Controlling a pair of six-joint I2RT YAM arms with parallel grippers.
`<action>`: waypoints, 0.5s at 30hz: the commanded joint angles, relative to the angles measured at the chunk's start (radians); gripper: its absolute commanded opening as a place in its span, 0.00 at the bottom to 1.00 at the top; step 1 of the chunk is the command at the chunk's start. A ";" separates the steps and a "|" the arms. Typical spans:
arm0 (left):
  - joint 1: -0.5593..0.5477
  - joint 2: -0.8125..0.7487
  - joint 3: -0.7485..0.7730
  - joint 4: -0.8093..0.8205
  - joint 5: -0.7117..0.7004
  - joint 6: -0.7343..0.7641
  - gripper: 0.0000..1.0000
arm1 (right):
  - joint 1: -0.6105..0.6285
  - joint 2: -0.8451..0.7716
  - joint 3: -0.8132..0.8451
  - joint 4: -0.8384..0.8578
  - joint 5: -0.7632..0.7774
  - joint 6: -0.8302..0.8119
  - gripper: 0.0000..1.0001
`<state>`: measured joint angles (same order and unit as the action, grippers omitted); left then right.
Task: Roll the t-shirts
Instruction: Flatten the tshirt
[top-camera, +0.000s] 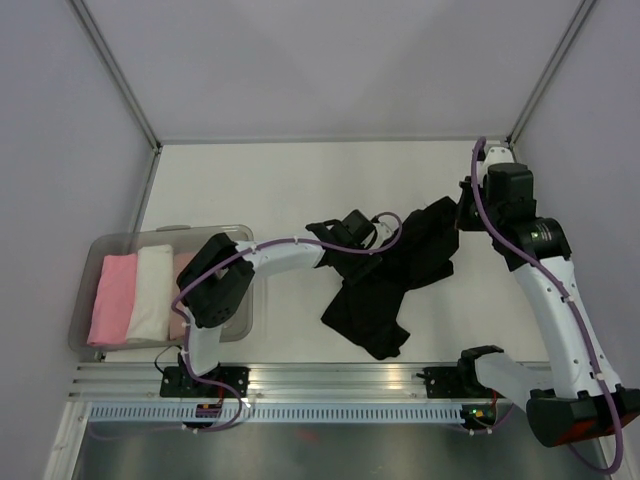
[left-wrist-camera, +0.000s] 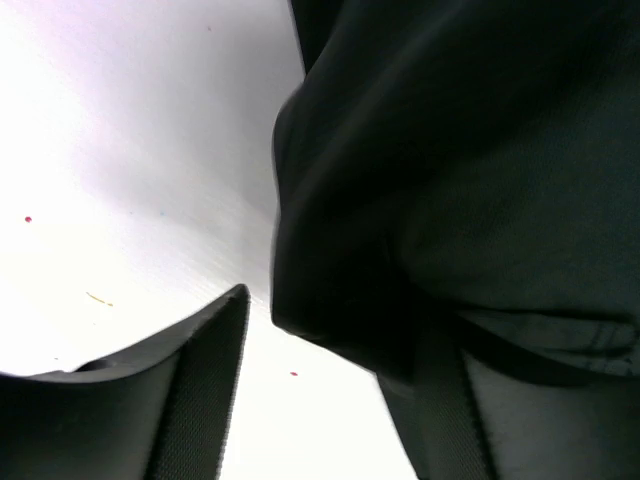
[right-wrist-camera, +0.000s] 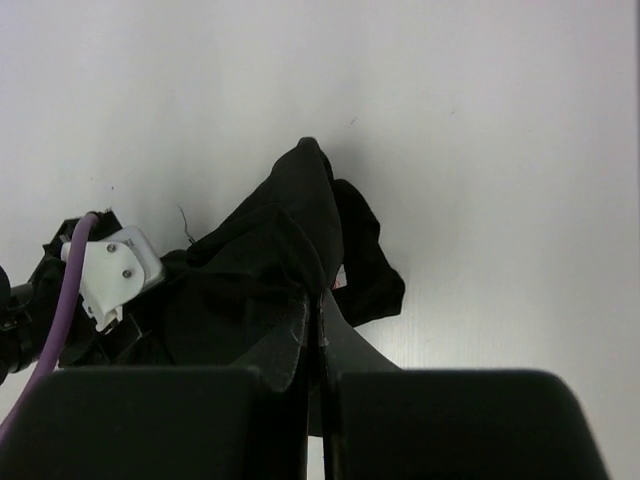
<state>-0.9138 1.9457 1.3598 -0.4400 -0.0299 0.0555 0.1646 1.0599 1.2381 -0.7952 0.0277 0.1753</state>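
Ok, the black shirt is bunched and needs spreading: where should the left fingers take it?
The shirt by its left edge, low from the left side: it lies loose on the table, opposite the end pinched in the right fingers, so pulling should spread it.

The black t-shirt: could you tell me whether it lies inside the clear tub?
No, the black t-shirt lies crumpled on the table, well to the right of the tub.
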 joint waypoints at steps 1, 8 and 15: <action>0.004 -0.034 -0.017 -0.003 -0.025 -0.023 0.65 | -0.036 -0.017 0.095 -0.033 0.054 -0.042 0.00; 0.042 -0.149 -0.059 -0.002 -0.033 0.122 0.22 | -0.143 0.067 0.156 0.039 -0.024 -0.056 0.00; 0.266 -0.154 0.196 0.085 -0.106 0.361 0.02 | -0.270 0.346 0.465 0.186 -0.115 0.016 0.00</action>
<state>-0.7555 1.8145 1.3899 -0.4473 -0.0662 0.2592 -0.0574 1.2907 1.4784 -0.7391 -0.0349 0.1513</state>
